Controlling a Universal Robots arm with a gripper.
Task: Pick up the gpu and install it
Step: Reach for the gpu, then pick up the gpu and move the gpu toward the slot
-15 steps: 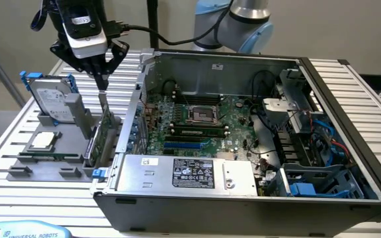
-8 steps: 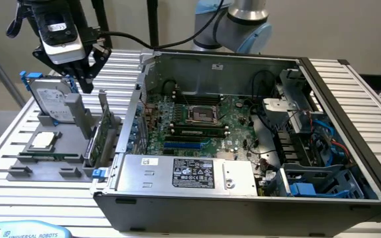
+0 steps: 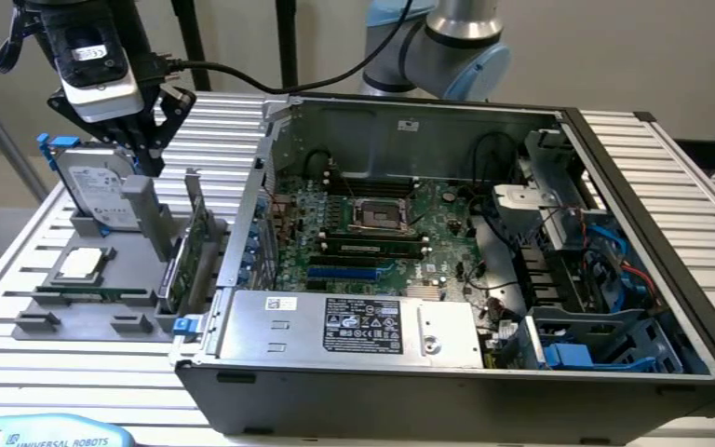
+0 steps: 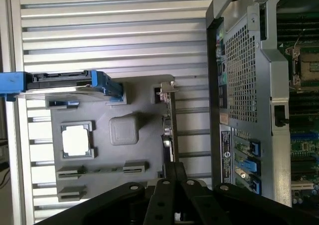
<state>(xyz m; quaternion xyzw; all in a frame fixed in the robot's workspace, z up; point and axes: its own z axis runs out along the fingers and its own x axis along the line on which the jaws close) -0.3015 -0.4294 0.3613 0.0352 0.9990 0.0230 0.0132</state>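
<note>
Over the holder (image 3: 97,321) edge nearest the case (image 3: 457,396), gripper (image 3: 146,160) hung empty, fingers pressed together.
Descending shut, it could knock the upright gpu (image 3: 191,247) askew.

The gripper (image 4: 175,169) has its 2 black fingers pressed together, in line with the gpu (image 4: 169,128). The gpu stands on its thin edge in a gray tray (image 4: 124,130). A hard drive (image 4: 65,81) with blue rails and a square chip (image 4: 77,139) sit there too. The computer case (image 4: 244,85) is just beside it on the ribbed counter (image 4: 114,31).
</note>
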